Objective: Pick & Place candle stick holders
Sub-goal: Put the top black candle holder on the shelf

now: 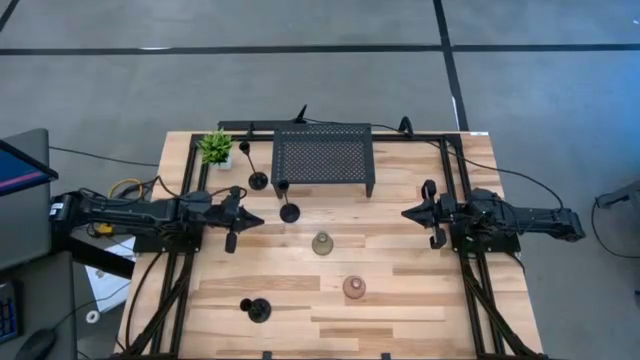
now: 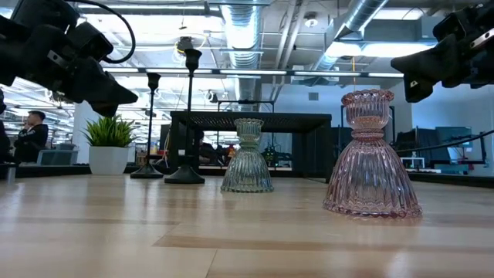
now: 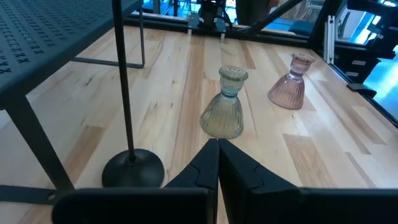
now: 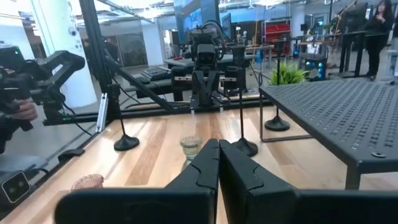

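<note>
Nearest the low camera stands the squat pinkish ribbed glass bell-shaped holder (image 2: 372, 154), with the greenish-grey ribbed glass bell-shaped holder (image 2: 247, 157) farther back on the light wooden tabletop (image 1: 400, 300). From above, the green one sits mid-tabletop and the pink one toward the front edge. Three slim black metal stemmed holders with round bases stand apart: one (image 1: 258, 180) left of the black perforated metal stand (image 1: 322, 155), another just in front of its left front corner, the third (image 1: 258, 310) alone near the front left. A small green potted plant (image 1: 216, 148) occupies the back left corner.

The left tool (image 1: 252, 220) hovers left of the stemmed pair, fingers pressed together and empty; the right tool (image 1: 408, 213) waits at the right side, likewise closed on nothing.

The glass pieces look heavy for their size, rigid, slippery and breakable; the narrow neck below the cup seems the safest hold. The black holders appear light and top-heavy, likely to tip; gripping the stem low should steady them.

No readable writing or brand shows.
</note>
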Tool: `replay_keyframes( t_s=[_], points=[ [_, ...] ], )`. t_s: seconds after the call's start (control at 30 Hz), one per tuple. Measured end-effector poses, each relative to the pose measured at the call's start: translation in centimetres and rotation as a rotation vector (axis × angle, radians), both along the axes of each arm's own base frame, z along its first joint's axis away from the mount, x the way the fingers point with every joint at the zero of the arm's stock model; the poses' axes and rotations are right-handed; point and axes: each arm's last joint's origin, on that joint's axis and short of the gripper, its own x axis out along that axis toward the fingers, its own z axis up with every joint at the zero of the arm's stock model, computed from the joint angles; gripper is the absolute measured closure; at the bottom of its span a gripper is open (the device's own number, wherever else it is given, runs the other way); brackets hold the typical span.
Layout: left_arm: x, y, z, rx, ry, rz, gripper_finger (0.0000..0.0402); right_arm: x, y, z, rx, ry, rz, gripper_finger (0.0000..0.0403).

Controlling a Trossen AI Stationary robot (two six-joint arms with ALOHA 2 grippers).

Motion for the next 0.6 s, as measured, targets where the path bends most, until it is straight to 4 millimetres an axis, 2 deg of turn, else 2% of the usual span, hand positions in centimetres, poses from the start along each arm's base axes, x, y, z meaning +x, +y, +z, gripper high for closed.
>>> replay_keyframes(
  t_s=[0.17,0.6],
  points=[
    [0.02,0.04,0.19,0.035,-0.021,0.011,0.0394,0.00,-0.04,-0.03,-0.077,0.002,-0.012,0.0403],
    [0.03,0.04,0.27,0.015,-0.029,0.013,0.0394,-0.01,-0.04,0.15,-0.083,-0.016,-0.012,0.0403]
  ],
)
